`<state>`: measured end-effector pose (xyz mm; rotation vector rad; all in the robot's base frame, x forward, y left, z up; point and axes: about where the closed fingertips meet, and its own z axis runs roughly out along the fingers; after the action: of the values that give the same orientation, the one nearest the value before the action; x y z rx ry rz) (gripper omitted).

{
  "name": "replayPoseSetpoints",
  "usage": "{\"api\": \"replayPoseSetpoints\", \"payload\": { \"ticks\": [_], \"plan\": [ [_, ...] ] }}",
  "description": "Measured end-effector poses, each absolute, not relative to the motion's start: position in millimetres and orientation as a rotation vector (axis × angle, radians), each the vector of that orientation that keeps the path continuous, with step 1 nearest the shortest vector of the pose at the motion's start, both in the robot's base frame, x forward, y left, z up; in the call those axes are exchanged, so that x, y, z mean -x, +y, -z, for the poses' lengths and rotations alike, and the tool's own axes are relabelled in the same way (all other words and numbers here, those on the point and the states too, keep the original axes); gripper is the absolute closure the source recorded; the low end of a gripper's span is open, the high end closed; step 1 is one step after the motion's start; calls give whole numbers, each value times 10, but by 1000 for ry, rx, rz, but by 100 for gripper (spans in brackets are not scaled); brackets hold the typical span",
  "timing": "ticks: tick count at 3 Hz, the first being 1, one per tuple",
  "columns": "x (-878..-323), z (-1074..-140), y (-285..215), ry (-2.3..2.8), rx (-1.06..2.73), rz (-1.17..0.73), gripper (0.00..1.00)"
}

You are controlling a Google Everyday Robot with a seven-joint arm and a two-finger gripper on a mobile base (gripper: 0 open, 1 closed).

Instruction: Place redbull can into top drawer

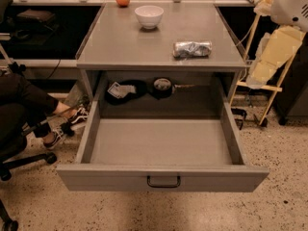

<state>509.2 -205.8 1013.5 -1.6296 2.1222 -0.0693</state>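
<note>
The grey cabinet [120,47] stood with its top drawer [106,177] already pulled open and holding nothing, the robot's arm [288,8] hung at the upper right, its gripper in view and open, and the can [192,49] lay on its side on the cabinet top, not yet picked up.

You look at robot lab or office workroom, not home. Signs: grey metal cabinet [125,42] on speckled floor [279,148]; wheeled office chair [21,161], left edge; seated person's leg [29,97]; white robot arm [291,4], upper right corner, gripper in frame.
</note>
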Motion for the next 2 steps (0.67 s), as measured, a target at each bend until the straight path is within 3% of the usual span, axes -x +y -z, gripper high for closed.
{"api": "replayPoseSetpoints", "payload": {
  "ticks": [1, 2],
  "plan": [
    [-5197, -10191, -2092, 2101, 1593, 80, 0],
    [-5687, -10280, -2236, 2067, 1493, 89, 0]
  ]
}}
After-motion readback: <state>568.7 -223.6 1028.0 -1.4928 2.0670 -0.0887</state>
